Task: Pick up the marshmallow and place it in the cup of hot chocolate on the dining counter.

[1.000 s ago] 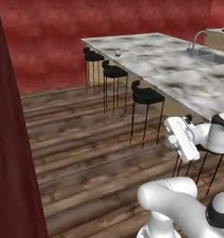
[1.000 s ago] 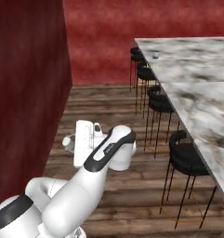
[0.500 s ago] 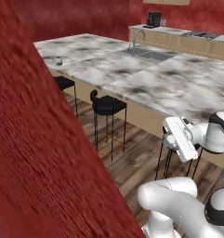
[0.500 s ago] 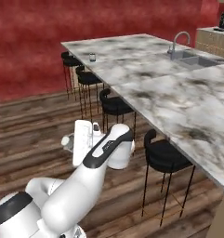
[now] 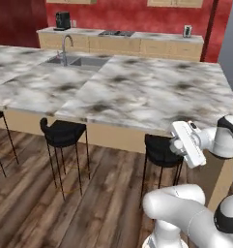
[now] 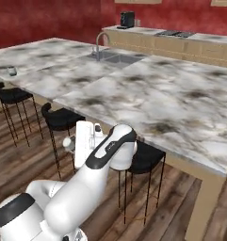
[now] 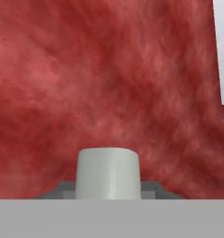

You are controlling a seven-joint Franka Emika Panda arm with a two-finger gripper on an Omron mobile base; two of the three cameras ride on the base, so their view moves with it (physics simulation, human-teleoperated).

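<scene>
A white robot arm stands beside the dining counter (image 5: pixel 137 92), a large island with a veined marble top on a tan wood base.

In the hand view, the marshmallow (image 7: pixel 108 173), a stubby white cylinder, sits upright between the two dark finger tips (image 7: pixel 149 189), which press against its sides. The gripper (image 7: pixel 108 190) is clamped on it. Behind it is a mottled red wall (image 7: pixel 108 69) with a pale strip at the upper right edge.

The left base view shows the white hand (image 5: pixel 186 143) held level with the counter's near edge, above a black bar stool (image 5: pixel 161 150). A second stool (image 5: pixel 62 133) stands further left. From this side the finger tips and the marshmallow are too small to make out. An inset steel sink (image 5: pixel 77 61) with an arched faucet (image 5: pixel 65 46) lies in the far part of the top. Beyond it a wooden back counter carries a black coffee machine (image 5: pixel 63 20) and a cooktop (image 5: pixel 116 33).

The right base view shows the cup of hot chocolate (image 6: pixel 12 71), small and pale, standing on the island's far left, well apart from the hand (image 6: pixel 84 140). This view also shows a row of stools (image 6: pixel 13 95) along the near side.
</scene>
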